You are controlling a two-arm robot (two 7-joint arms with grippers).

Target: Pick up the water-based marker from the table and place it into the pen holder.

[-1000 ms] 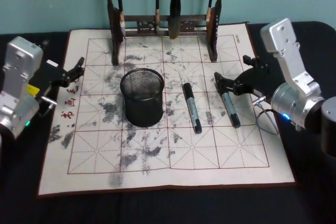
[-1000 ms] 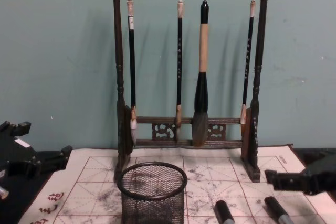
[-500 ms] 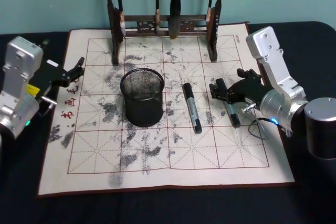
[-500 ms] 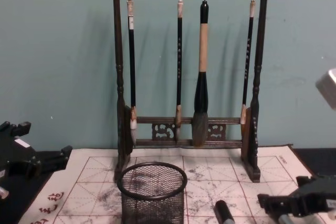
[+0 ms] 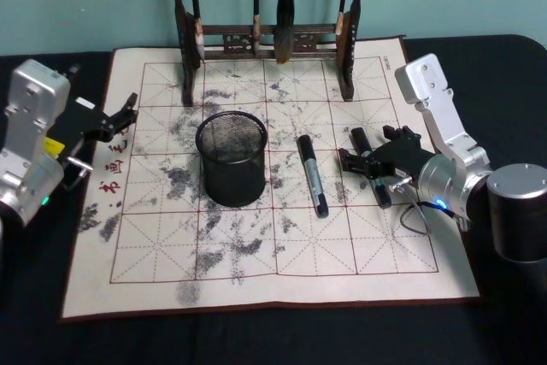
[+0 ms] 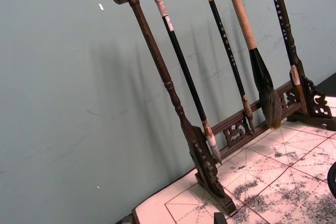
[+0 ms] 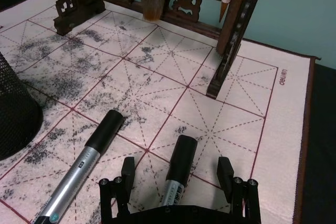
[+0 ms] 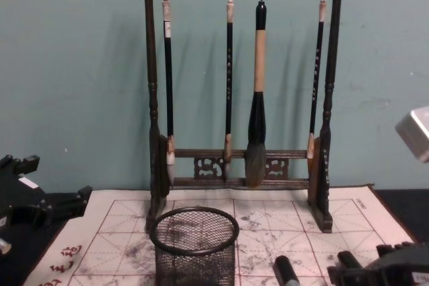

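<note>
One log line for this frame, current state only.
phase: pre-grasp | right gripper: jaws open, astride right marker on mat | left gripper: parked at mat's left edge | holder: upright on mat

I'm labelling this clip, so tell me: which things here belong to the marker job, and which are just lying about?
In the job:
- marker, lying between the fingers of the open right gripper
- mesh pen holder
- table with its mat

Lying about:
- second marker, on the mat right of the holder
- brush rack with hanging brushes
- left gripper, parked at the mat's left edge
</note>
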